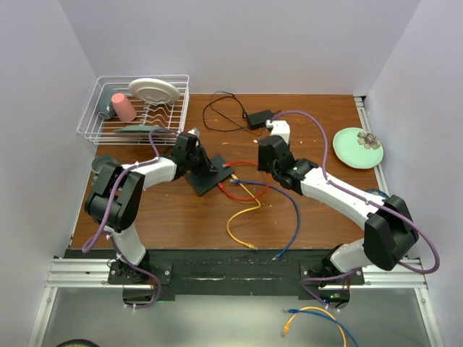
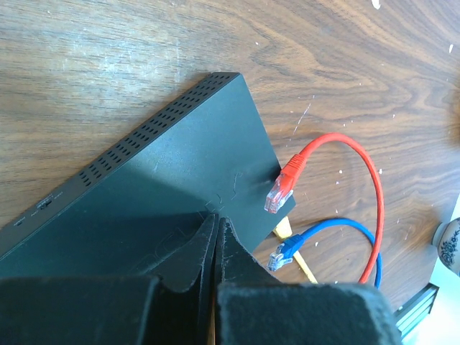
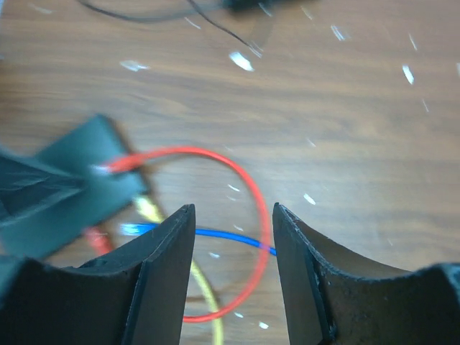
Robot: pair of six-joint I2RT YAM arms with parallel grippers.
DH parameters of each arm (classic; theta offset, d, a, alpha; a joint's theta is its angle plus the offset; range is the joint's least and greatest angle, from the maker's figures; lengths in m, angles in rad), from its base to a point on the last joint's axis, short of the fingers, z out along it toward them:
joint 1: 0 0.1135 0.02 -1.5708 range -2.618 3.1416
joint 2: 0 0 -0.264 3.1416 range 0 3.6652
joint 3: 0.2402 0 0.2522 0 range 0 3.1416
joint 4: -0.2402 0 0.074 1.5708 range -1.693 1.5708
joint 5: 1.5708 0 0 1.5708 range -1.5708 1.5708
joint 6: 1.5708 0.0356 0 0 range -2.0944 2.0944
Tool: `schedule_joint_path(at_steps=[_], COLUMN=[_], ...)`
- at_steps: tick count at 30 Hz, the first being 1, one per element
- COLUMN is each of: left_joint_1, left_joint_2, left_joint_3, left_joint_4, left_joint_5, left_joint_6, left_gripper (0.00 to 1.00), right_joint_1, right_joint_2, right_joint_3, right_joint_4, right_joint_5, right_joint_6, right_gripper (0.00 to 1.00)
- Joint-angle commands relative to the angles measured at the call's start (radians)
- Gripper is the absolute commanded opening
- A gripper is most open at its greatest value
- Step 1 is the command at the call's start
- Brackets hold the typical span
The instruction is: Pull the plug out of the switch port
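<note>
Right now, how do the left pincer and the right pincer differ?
The left pincer is shut; the right pincer is open and holds nothing. The left pincer's tips meet the top of the black switch box; the right pincer hangs above the red cable and blue cable beside it. Both are black.

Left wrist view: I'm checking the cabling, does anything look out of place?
The red cable's clear-tipped plug lies loose on the top edge of the flat matte-black box, its tip fully exposed, in no port.
</note>
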Motion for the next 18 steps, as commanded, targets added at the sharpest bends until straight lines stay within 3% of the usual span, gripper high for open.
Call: schedule_joint_path(at_steps=[1, 9, 18], left_joint_1=[0.001, 0.006, 0.007], left_joint_2=[0.007, 0.018, 0.033], left_joint_3=[0.005, -0.018, -0.022], left_joint_4=[0.022, 0.053, 0.062], left_joint_5=[0.013, 0.027, 0.041], left_joint_6=[-0.015, -0.044, -0.056], left_gripper=[0.0, 0.0, 0.0], right_joint_1=[-0.053, -0.134, -0.152], right_joint_2=[-0.057, -0.165, -0.111], right_joint_3=[-0.154, -0.294, -0.392], right_joint_4=[-0.117, -0.172, -0.242], right_joint_5=[0.007, -0.016, -0.082], right_joint_6=[0.127, 0.305, 0.452], right_gripper=[0.52, 0.54, 0.52])
